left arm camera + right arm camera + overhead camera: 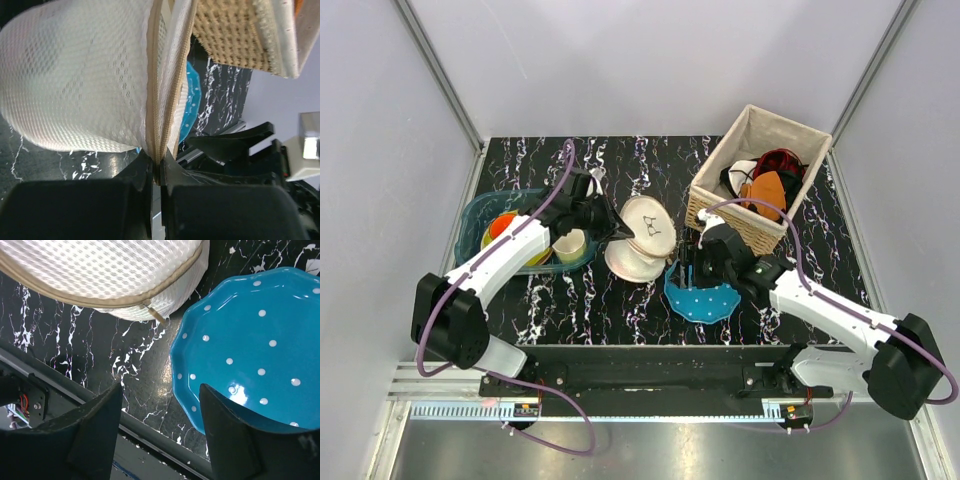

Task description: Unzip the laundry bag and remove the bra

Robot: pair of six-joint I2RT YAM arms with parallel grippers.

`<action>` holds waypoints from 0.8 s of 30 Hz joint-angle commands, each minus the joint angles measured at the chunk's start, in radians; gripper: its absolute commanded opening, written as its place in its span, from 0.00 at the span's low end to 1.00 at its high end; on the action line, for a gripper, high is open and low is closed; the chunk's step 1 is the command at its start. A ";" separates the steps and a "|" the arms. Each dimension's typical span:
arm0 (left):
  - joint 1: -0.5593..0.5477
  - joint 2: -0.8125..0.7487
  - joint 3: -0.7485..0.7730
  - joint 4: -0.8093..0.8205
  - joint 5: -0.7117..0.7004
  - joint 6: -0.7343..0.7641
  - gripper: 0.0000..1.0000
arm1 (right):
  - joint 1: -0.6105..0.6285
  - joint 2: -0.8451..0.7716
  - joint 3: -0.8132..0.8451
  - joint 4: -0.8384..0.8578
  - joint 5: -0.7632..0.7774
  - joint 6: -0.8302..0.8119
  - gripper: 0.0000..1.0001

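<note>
The laundry bag (pixel 642 240) is a cream-white mesh pouch tilted up on the dark marble table. My left gripper (pixel 618 232) is shut on its rim. The left wrist view shows the jaws (pixel 159 170) pinching the tan zip seam (pixel 161 100) of the bag (pixel 75 85). The seam looks closed along the stretch I can see. My right gripper (pixel 688 272) is open and empty, just right of the bag. In the right wrist view it (pixel 160 390) hovers below the bag (pixel 100 270), whose tan zip pull (pixel 154 314) hangs free. The bra is hidden.
A teal white-dotted scalloped plate (pixel 705 300) lies under my right gripper and shows in the right wrist view (pixel 250 340). A wicker basket (pixel 790 135) of orange, red and black clothes stands at the back right. A teal tub (pixel 475 215) with bowls sits at the left.
</note>
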 commanded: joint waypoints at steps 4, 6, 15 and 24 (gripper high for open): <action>0.003 -0.025 -0.052 0.075 0.047 0.049 0.00 | -0.005 -0.006 0.148 -0.092 0.038 -0.080 0.73; 0.003 -0.028 -0.054 0.073 0.050 0.057 0.00 | -0.004 0.001 0.168 -0.098 0.038 -0.086 0.75; -0.026 -0.065 -0.091 0.082 0.043 0.075 0.00 | -0.005 0.057 0.222 -0.056 0.046 -0.057 0.77; -0.106 -0.003 -0.049 0.035 0.070 0.191 0.00 | -0.005 0.076 0.230 -0.047 0.038 -0.047 0.79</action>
